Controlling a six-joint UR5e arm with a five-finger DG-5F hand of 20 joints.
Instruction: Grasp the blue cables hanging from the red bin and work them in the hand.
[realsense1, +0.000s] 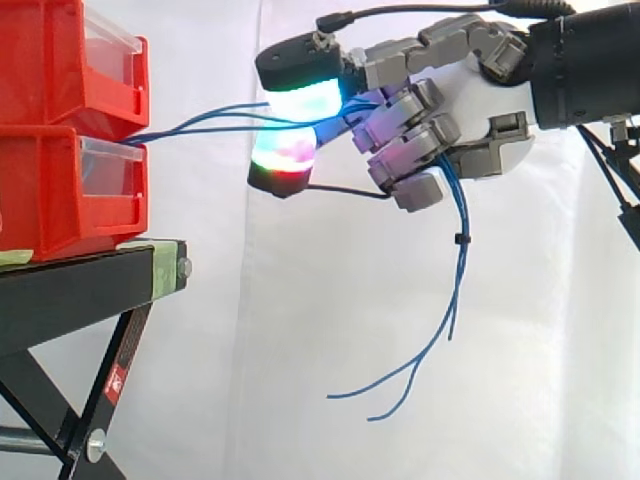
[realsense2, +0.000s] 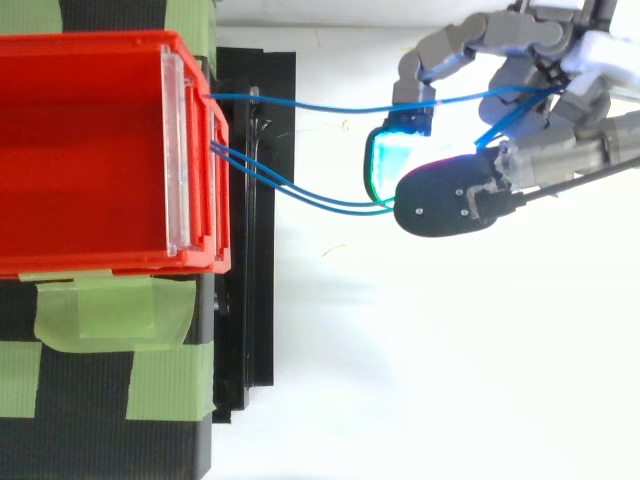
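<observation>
Thin blue cables (realsense1: 205, 122) run from the front of the stacked red bins (realsense1: 60, 190) rightward into my hand (realsense1: 480, 95). The hand hovers to the right of the bins, its fingers curled round the cables, with glowing fingertips (realsense1: 300, 100) nearest the bins. Below the hand the loose cable ends (realsense1: 455, 300) hang down and fan out. From above, the blue cables (realsense2: 300, 195) leave the red bin (realsense2: 90, 150) at its front lip and stretch to the hand (realsense2: 520, 150), one strand higher, two lower.
The bins rest on a black stand (realsense1: 90, 280) with green tape (realsense2: 110, 310) on its top. A white curtain (realsense1: 250, 350) hangs behind. Open space lies below and to the right of the stand.
</observation>
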